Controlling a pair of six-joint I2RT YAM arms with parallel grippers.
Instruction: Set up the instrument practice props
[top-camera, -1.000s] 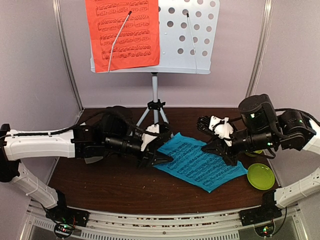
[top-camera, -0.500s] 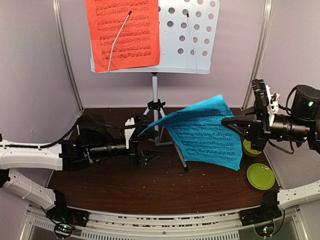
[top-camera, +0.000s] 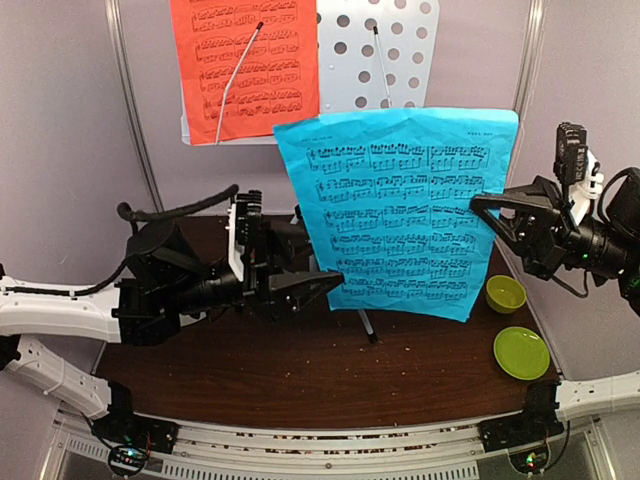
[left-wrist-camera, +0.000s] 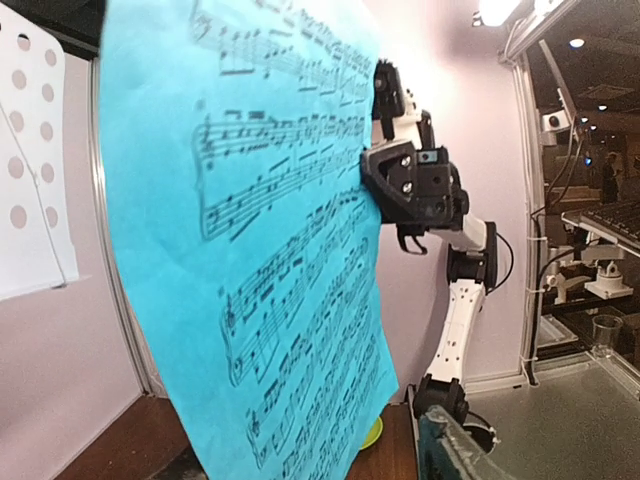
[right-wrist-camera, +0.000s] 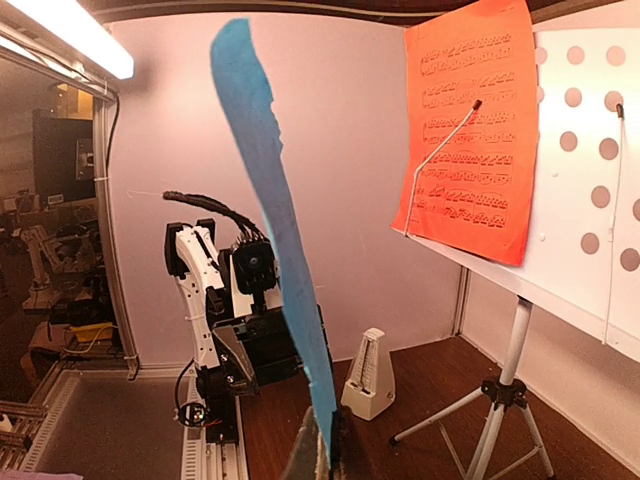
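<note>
Robotics lab, walled test booth (top-camera: 70, 150), equipment benches (left-wrist-camera: 600, 275)

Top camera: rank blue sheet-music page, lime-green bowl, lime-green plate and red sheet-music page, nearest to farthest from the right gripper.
1. blue sheet-music page, right edge in the right gripper.
2. lime-green bowl, below it, right side.
3. lime-green plate, front right.
4. red sheet-music page, upper left on the pale-blue stand.

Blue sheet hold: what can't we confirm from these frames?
Left hand grip: the top view puts its tips at the lower left corner of the blue sheet, but closure is unreadable. The sheet fills much of the left wrist view.
Stand desk ledge and most of the tripod: behind the sheet in the top view.
Metronome: not visible in the top view. Only the right wrist view shows it.
</note>
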